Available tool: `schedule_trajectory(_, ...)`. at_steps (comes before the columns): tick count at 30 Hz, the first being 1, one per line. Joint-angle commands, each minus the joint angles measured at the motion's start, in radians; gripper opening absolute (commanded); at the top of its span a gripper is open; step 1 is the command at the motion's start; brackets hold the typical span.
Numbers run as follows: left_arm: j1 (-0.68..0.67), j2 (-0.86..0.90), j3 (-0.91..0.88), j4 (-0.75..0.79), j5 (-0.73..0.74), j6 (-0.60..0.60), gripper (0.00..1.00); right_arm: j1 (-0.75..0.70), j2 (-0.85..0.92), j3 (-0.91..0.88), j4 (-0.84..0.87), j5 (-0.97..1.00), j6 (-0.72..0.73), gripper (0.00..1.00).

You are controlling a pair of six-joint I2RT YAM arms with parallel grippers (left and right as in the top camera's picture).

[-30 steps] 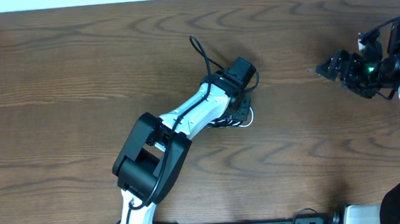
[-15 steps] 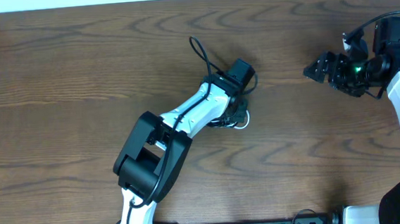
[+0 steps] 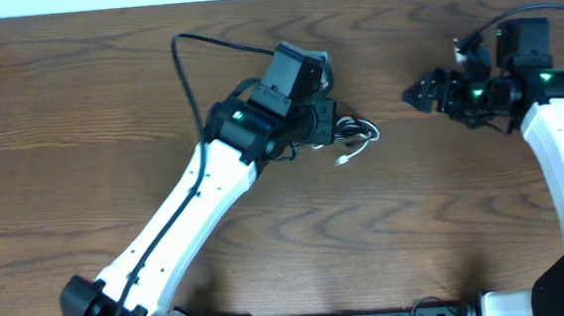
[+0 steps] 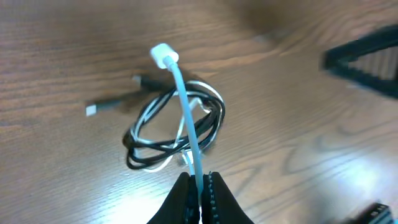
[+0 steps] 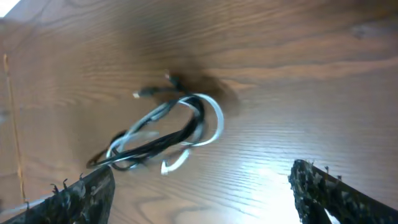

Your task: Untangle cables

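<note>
Left arm (image 3: 168, 236) newly stretched up-table, left fingers (image 4: 180, 202) clenched on white cable (image 4: 185, 112); right fingers (image 5: 87, 199) wide apart.

The overhead view is bright and even, and it is sharp over the whole tabletop (image 3: 60, 114). The light seems to come from above, because the left arm (image 3: 182, 220) gives only a faint, soft shadow close beside it. The strip beyond the far edge is burnt out to white. In the left wrist view the wood looks soft, the white cable (image 4: 186, 118) takes a bluish tint, and a dark shape (image 4: 367, 59) at the right edge is smeared. The right wrist view is the most blurred: the cables (image 5: 161, 134) are streaked, glare lies on the wood near the bottom edge, and the top left corner is washed out.
</note>
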Motion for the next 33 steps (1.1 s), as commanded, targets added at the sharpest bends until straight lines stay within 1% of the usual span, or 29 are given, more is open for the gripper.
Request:
schedule_trajectory(1, 0.004, -0.011, 0.005, -0.006, 0.012, -0.008, 0.07, 0.051, -0.005, 0.018, 0.010, -0.014, 0.024, 0.86)
schedule_trajectory(4, 0.018, -0.013, 0.005, -0.002, 0.014, -0.021, 0.08, 0.082, -0.005, 0.018, 0.014, -0.014, 0.024, 0.85)
schedule_trajectory(9, 0.047, -0.014, 0.023, 0.001, 0.017, -0.034, 0.08, 0.119, -0.004, 0.018, 0.014, -0.014, 0.012, 0.76)
schedule_trajectory(10, 0.056, -0.016, 0.043, 0.001, 0.025, -0.034, 0.07, 0.133, -0.004, 0.018, 0.018, -0.014, -0.015, 0.71)
schedule_trajectory(13, 0.061, -0.033, 0.076, 0.002, 0.025, -0.035, 0.07, 0.155, -0.004, 0.018, 0.024, -0.019, -0.090, 0.66)
schedule_trajectory(16, 0.061, -0.058, 0.101, 0.002, 0.026, -0.037, 0.08, 0.173, -0.004, 0.018, 0.024, -0.069, -0.193, 0.66)
schedule_trajectory(17, 0.061, -0.077, 0.108, 0.003, 0.030, -0.043, 0.07, 0.183, -0.003, 0.018, 0.028, -0.116, -0.261, 0.66)
schedule_trajectory(18, 0.061, -0.089, 0.108, 0.005, 0.033, -0.044, 0.07, 0.188, -0.002, 0.018, 0.031, -0.140, -0.289, 0.67)
schedule_trajectory(21, 0.061, -0.120, 0.108, 0.004, 0.036, -0.062, 0.07, 0.200, 0.008, 0.017, 0.052, -0.161, -0.327, 0.67)
schedule_trajectory(23, 0.061, -0.141, 0.108, 0.005, 0.047, -0.064, 0.08, 0.204, 0.026, 0.017, 0.067, -0.188, -0.346, 0.65)
schedule_trajectory(29, 0.061, -0.166, 0.108, 0.005, 0.048, -0.065, 0.07, 0.207, 0.109, 0.017, 0.076, -0.426, -0.454, 0.63)
schedule_trajectory(33, 0.061, -0.164, 0.108, 0.004, 0.047, -0.065, 0.07, 0.215, 0.148, 0.017, 0.093, -0.589, -0.495, 0.65)
